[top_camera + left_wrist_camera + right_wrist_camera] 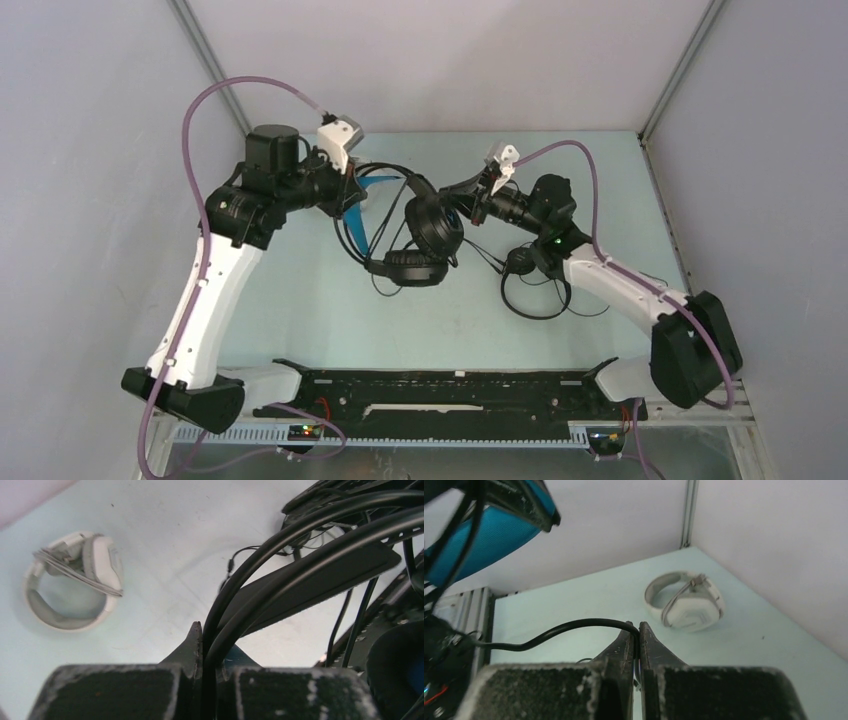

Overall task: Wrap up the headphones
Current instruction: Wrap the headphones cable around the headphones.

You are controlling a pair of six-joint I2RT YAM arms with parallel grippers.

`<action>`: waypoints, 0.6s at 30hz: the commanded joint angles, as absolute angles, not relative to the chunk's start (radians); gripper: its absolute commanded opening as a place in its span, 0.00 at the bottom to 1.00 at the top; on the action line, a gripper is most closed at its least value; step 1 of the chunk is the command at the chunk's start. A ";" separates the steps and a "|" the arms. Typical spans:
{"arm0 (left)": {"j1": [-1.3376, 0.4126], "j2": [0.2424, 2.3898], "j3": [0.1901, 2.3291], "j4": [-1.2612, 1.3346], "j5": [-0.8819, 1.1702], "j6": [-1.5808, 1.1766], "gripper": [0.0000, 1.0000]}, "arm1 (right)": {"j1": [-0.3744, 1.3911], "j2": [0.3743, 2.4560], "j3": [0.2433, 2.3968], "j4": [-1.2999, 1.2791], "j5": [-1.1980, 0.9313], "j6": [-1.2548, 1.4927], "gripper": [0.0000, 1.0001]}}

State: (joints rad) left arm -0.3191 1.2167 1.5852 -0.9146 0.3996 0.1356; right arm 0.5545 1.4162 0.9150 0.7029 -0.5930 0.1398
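Black headphones (425, 230) near slim set (520, 262); white set (694, 612) apart.

Black-and-blue headphones (430, 228): large over-head set with black cups and bright blue lining inside the band. It is up off the table and tilted, one cup above the other. The band is clamped in the left gripper (210, 650). A black cable (574, 625) running from its side is pinched in the right gripper (636, 630).

Slim black headphones (520, 263): smaller, lying flat just right of the black-and-blue set, cord in loose loops about it.

White-grey headphones (75, 580): flat on the table, well apart from the black-and-blue set, grey cable wound across band and cup.
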 commanded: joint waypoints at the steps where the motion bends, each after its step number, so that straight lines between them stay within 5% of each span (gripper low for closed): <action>1: -0.365 1.186 1.570 -0.782 0.348 0.308 0.00 | 0.538 1.306 0.926 0.411 -0.657 0.105 0.00; 18: -0.568 1.273 1.608 -0.897 0.129 0.712 0.00 | 0.542 1.108 0.927 0.103 -0.669 0.230 0.00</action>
State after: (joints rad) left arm -0.5400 1.2808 1.5669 -0.9047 0.2138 0.6140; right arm 0.5434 1.1667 0.9146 0.1669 -0.6353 0.1825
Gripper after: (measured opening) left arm 0.061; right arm 0.026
